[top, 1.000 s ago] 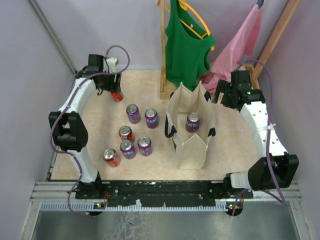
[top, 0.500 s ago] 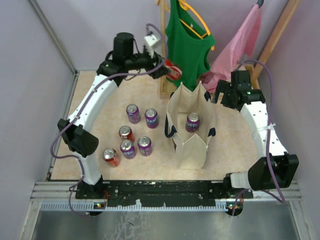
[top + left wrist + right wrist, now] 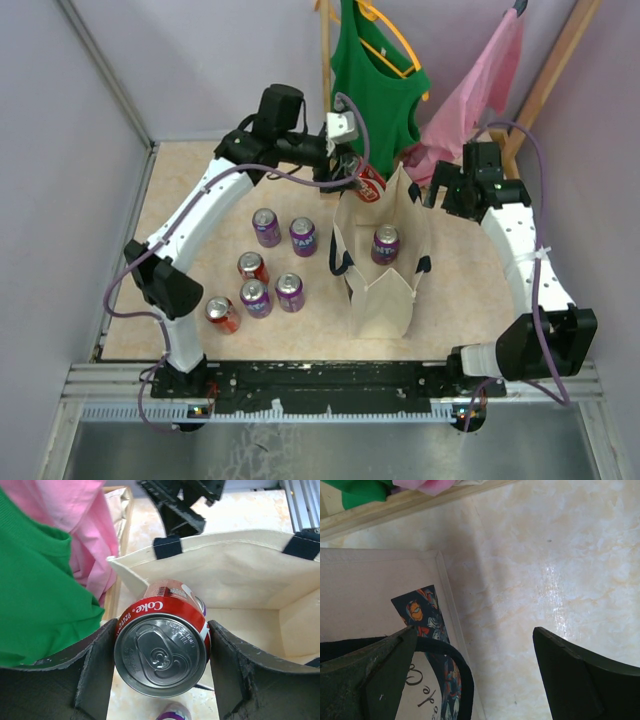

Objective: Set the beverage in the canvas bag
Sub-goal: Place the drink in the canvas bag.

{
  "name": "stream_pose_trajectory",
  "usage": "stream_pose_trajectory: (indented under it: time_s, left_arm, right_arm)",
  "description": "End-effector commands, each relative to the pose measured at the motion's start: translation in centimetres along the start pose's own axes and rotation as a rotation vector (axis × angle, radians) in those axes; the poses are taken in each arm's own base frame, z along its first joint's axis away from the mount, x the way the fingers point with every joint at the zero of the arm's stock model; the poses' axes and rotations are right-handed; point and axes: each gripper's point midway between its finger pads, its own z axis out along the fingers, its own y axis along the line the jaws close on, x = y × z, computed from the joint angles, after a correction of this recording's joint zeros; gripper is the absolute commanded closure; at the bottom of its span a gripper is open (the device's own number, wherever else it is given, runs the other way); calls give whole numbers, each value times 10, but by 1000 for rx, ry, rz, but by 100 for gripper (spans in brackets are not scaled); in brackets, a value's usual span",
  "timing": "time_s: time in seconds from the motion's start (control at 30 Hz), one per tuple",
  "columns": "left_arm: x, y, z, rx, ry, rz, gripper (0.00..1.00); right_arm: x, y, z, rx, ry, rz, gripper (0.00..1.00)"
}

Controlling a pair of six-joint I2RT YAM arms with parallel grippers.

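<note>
Squarely, left end effector [image 3: 161, 672] pinches Coke can [image 3: 161, 650] above canvas bag [image 3: 235, 575] rim.

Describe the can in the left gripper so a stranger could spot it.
Find the cream canvas bag with navy handles. Over its far rim the left gripper holds a red Coke can. It is the only can in the air.

Red Coke can [image 3: 161, 650], cream canvas bag [image 3: 240, 575] with navy handles [image 3: 167, 547], green tank top [image 3: 35, 590].

Red Coke can [image 3: 161, 650] aloft, tilted, at the far rim of the canvas bag [image 3: 385, 295]; bag cream, upright, open-mouthed
</note>
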Motion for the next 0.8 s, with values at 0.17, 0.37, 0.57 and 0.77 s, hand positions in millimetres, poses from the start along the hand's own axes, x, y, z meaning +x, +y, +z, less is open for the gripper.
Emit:
stream_pose_trajectory:
  time_s: [0.17, 0.37, 0.57, 0.77]
  left_arm:
    - [-23, -42, 24, 141, -49, 276, 100]
    - [-5, -57, 37, 188, 7, 264, 100]
    - [23, -57, 45, 188, 100, 220, 100]
    - [49, -51, 49, 180, 194, 218, 100]
  right_arm:
    - [-5, 5, -9, -60, -37, -12, 1]
    - [1, 5, -13, -80, -36, -21, 1]
    - [3, 10, -20, -109, -6, -10, 1]
    - [4, 13, -26, -125, 13, -10, 1]
